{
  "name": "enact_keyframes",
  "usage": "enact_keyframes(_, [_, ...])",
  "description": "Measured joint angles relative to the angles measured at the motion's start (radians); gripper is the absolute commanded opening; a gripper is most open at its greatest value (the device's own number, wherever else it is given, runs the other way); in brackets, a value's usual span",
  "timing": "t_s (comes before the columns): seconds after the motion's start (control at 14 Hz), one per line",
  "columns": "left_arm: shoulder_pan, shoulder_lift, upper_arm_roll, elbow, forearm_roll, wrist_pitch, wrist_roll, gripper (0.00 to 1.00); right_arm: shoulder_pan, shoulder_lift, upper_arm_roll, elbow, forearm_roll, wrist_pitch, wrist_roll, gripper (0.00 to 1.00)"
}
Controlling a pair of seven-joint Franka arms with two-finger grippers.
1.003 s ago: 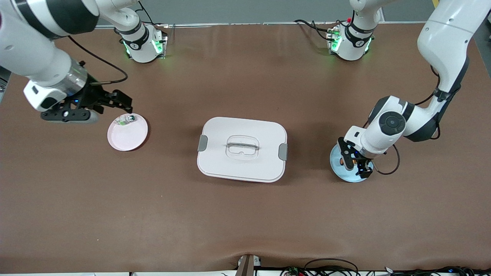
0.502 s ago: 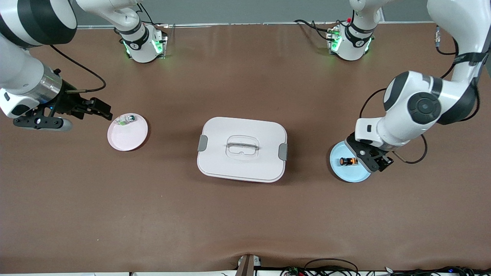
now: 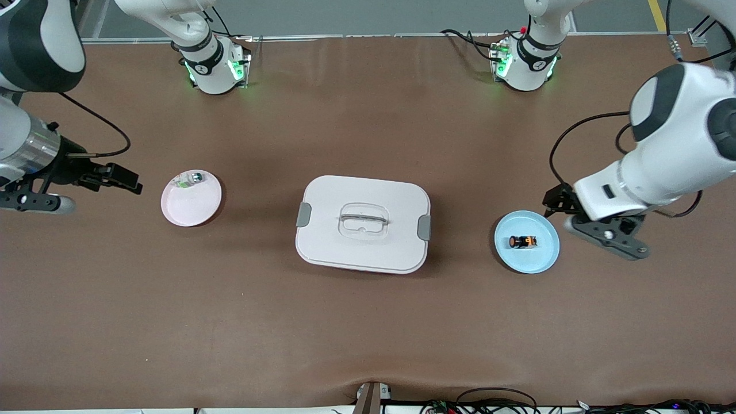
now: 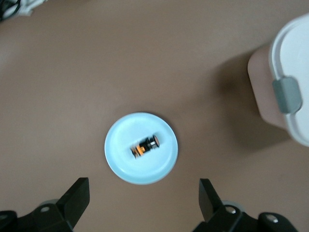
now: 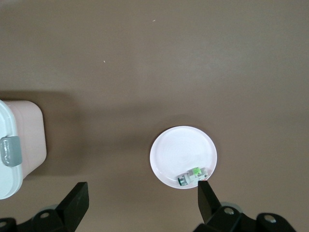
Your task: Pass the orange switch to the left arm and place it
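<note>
Two grippers, both spread and empty. Orange switch (image 3: pixel 522 242) lies on the blue plate (image 3: pixel 543 259), long axis toward the box (image 3: pixel 363 223). My left gripper (image 3: pixel 560 201) hangs beside it (nearer arm); right gripper (image 3: pixel 123 178) waits by the pink plate (image 3: pixel 192 210).

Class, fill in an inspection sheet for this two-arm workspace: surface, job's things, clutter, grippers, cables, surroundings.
Surface: brown table, bare between items.
Job's things: orange switch lies on the light blue plate; closed white box sits mid-table between the plates.
Clutter: pink plate holding a small green-and-clear part.
Grippers: left gripper open, empty, above the blue plate; right gripper open, empty, near the pink plate.
Cables: black cable loops from the left arm's wrist; wire bundle at the table's near edge.
Surroundings: two more white robot arms at the table's far edge, grey floor beyond.
</note>
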Motion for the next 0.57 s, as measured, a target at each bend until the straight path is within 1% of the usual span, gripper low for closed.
enact_keyframes(0.14, [0.009, -0.02, 0.0, 0.057, -0.007, -0.1, -0.107, 1.0, -0.015, 0.015, 0.002, 0.014, 0.0, 0.0, -0.009, 1.0])
enact_keyframes(0.29, [0.017, -0.049, 0.001, 0.081, -0.01, -0.162, -0.163, 1.0, -0.02, 0.02, 0.01, 0.022, 0.0, 0.0, -0.009, 1.0])
enact_keyframes(0.43, [0.04, -0.067, 0.003, 0.093, -0.011, -0.213, -0.178, 1.0, -0.036, 0.024, 0.033, 0.035, 0.0, 0.0, -0.009, 1.0])
enact_keyframes(0.57, [0.052, -0.068, 0.008, 0.094, -0.011, -0.245, -0.198, 1.0, -0.072, 0.026, 0.072, 0.044, 0.0, 0.0, -0.009, 1.0])
